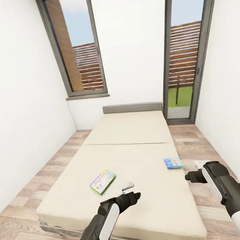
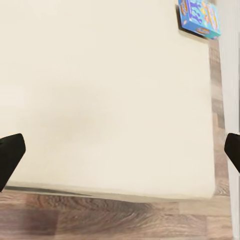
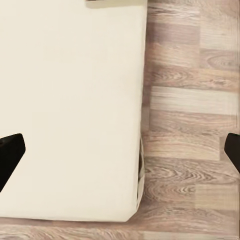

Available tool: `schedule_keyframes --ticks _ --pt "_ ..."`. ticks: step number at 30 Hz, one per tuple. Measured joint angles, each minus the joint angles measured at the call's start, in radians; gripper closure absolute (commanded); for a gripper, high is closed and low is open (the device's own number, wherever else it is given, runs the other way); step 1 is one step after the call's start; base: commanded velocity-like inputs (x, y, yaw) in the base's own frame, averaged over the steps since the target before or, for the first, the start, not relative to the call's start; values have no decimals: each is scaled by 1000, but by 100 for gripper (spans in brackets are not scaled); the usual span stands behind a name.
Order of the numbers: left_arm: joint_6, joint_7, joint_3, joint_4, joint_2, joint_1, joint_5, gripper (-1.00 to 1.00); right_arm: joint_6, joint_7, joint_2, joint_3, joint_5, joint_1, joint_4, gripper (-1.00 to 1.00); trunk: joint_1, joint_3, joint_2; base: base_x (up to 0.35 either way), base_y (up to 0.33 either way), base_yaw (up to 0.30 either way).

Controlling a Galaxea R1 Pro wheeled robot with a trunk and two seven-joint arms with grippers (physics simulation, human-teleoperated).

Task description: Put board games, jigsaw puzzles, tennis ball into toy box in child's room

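Observation:
Two board games lie on the beige mattress of the bed (image 1: 132, 133). A green-edged box (image 1: 103, 181) rests near the bed's front left, and a smaller blue box (image 1: 173, 162) lies close to its right edge. My left gripper (image 1: 126, 186) hovers open above the mattress, just right of and nearer than the green-edged box. In the left wrist view the blue box (image 2: 200, 17) shows at the mattress edge, far from the open left gripper (image 2: 120, 155). My right gripper (image 1: 200, 164) is open over the bed's right edge, right of the blue box. Mattress and floor lie under the right gripper (image 3: 120, 152).
White walls close in on both sides. A grey-framed window (image 1: 75, 45) stands at the back left and a tall glass door (image 1: 186, 47) at the back right. Wood-plank floor (image 1: 28, 204) runs along both sides of the bed.

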Motion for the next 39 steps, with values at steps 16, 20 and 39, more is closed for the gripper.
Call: schedule_keyframes --ticks 16,20,39 --pt "0 0 0 2 0 0 1 -100 2 1 -1 -1 -3 0 3 -100 0 0 0 0 -10 -230" --pt "0 0 0 -1 0 0 1 -100 -1 2 -1 0 -4 2 8 -100 0 0 0 0 0 -21" --pt "0 1 -1 -3 0 0 -2 -100 -1 1 5 4 -4 3 0 -100 0 0 0 68 -100 -55"
